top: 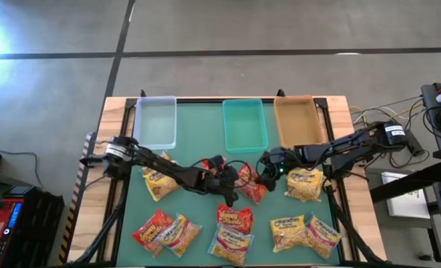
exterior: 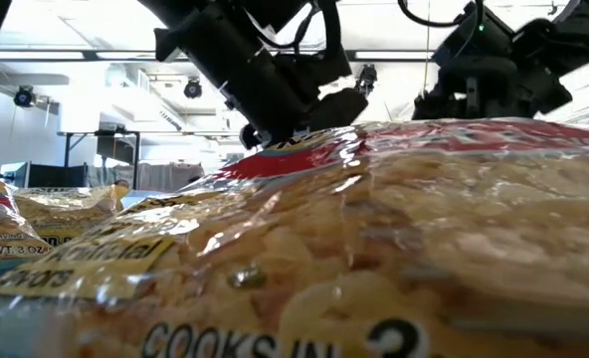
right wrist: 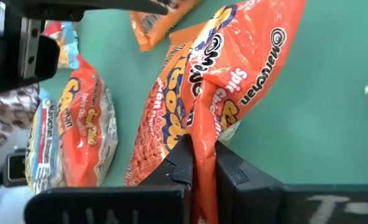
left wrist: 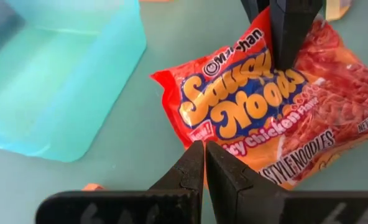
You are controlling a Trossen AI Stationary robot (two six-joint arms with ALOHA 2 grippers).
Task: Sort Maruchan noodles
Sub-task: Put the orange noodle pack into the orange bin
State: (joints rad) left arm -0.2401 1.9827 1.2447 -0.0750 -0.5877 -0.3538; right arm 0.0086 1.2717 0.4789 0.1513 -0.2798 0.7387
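Observation:
A red Maruchan noodles packet lies at the middle of the green mat, between my two grippers. My right gripper reaches in from the table's right and is shut on this packet. My left gripper comes from the table's left and is shut. Its fingertips stand at the packet's edge on the side away from the right gripper. In the high view the left gripper and the right gripper are close together over the packet. My right gripper pinches a raised fold of the red packet's film between its two fingers. The fingers slant down onto the packet from the right. The rest of the packet stretches away from them over the mat. My left gripper's shut fingertips are at the packet's near edge; I cannot tell whether they touch or hold it.
A clear bin, a teal bin and a tan bin stand along the far edge. Yellow packets lie beside the arms, and several more line the near edge. One packet fills the low view.

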